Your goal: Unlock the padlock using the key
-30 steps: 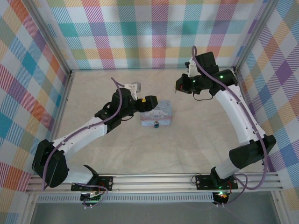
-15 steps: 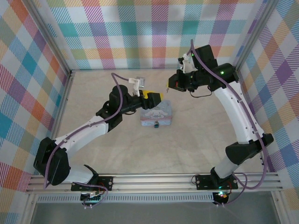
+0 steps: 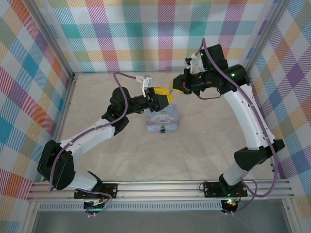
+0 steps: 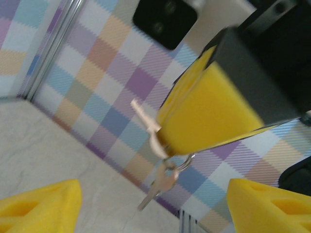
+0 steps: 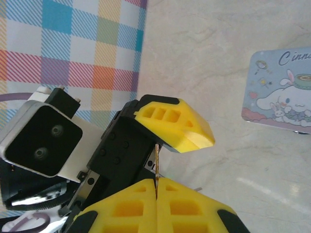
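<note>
The padlock [image 3: 163,129] hangs at the front clasp of the tin [image 3: 166,118], on the side of the tin that faces the arm bases. It is too small here to tell whether its shackle is shut, and nothing touches it, so I judge the unlocking itself is not yet begun. The tin lies flat on the desk [image 3: 204,145] with its lid up, which leaves the padlock free to reach from the near side. Behind the tin, on its far side and above the desk, the two grippers meet tip to tip. The right gripper [image 3: 173,89] has its jaws fully together and pinches the key [image 4: 147,125] between them. One end of the key sticks out free, and under it a ring [image 4: 181,165] with a second key [image 4: 158,187] dangles loose. The left gripper [image 3: 163,96] stands wide open with nothing in it, its two yellow fingertips [image 4: 41,204] on either side of the key and apart from it. I think the key is held out like this so that the left gripper can take it over or get a better hold. The loose second key could swing and get in the way, so the closing should be slow and centred on the free end.
</note>
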Motion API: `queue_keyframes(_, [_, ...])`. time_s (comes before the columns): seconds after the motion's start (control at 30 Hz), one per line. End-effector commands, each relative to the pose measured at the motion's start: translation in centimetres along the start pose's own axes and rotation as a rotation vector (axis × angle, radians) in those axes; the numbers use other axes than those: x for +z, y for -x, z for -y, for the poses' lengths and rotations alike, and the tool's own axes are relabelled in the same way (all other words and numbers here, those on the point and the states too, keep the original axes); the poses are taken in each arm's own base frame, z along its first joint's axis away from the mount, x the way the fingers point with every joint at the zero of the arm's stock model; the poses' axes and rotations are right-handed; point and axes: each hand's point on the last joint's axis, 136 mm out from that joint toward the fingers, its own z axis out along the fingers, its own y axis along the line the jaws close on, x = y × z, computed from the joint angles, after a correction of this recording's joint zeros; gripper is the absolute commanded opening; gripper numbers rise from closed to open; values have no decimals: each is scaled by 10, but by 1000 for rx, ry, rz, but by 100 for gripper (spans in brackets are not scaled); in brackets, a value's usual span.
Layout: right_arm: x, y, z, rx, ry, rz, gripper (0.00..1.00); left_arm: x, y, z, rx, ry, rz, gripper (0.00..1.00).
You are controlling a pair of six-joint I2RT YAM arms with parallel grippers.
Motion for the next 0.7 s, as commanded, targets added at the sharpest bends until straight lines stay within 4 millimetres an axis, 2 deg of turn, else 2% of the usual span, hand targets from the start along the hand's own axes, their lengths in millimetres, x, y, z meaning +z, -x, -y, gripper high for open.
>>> queue_keyframes(0.0, [-7,-2,-20,31,90,5,0,-8,25,13,-18,-83,107,77])
queue_keyframes(0.17, [-5,0,-30,81,161,0,0,-8,33,15,-75,-136,151,74])
queue_keyframes(0.33, [-4,2,-38,108,216,-8,0,-7,31,13,-105,-156,156,71])
queue_keyframes(0.43, [-4,6,-36,122,217,7,0,-7,30,12,-111,-156,157,71])
queue_keyframes(0.67, [-6,15,-29,161,235,38,0,-8,27,10,-122,-147,143,57])
